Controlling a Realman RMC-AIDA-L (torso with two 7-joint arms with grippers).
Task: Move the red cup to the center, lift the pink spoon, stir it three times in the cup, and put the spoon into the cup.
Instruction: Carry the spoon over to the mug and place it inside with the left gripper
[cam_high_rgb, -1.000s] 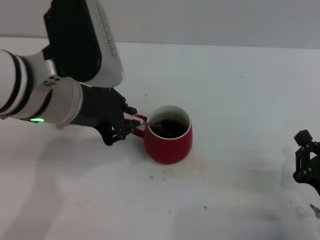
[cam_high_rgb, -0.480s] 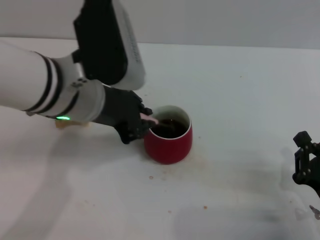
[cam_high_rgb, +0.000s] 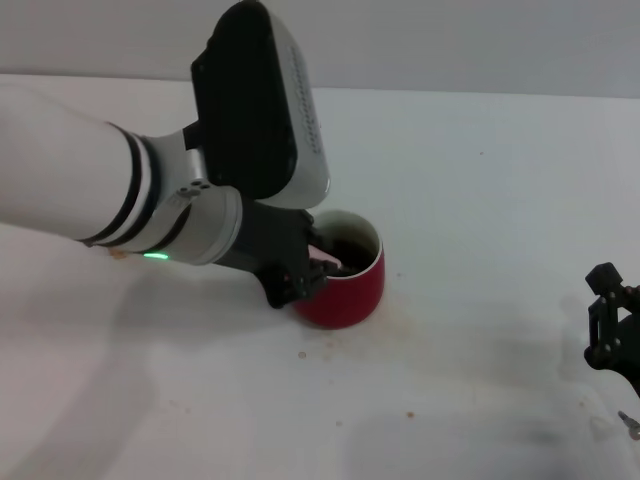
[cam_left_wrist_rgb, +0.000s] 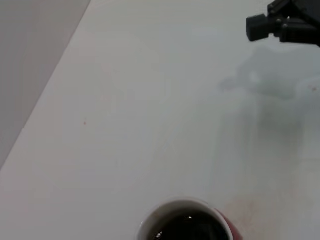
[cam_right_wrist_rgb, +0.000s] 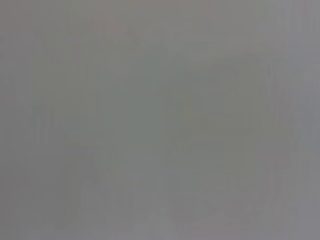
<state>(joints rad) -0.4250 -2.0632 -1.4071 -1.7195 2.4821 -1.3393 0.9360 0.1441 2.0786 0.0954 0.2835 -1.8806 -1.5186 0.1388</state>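
On the head cam I'm seeing the left gripper (cam_high_rgb: 312, 262) pinching the pink spoon (cam_high_rgb: 325, 257) over the red cup's (cam_high_rgb: 345, 292) left rim, mid-table. The right gripper (cam_high_rgb: 612, 325) is sitting at the far right; can't tell its fingers. Left wrist cam is just showing the cup's rim (cam_left_wrist_rgb: 186, 222).

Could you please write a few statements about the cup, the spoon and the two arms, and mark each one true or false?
1. The red cup stands upright on the white table. True.
2. The cup is empty. False: dark liquid fills it.
3. The left gripper is at the cup's rim, with the pink spoon at its tip over the liquid. True.
4. The right gripper is over the cup. False: it sits far off at the table's right edge.
5. The spoon lies flat on the table. False: it is up at the cup's mouth.
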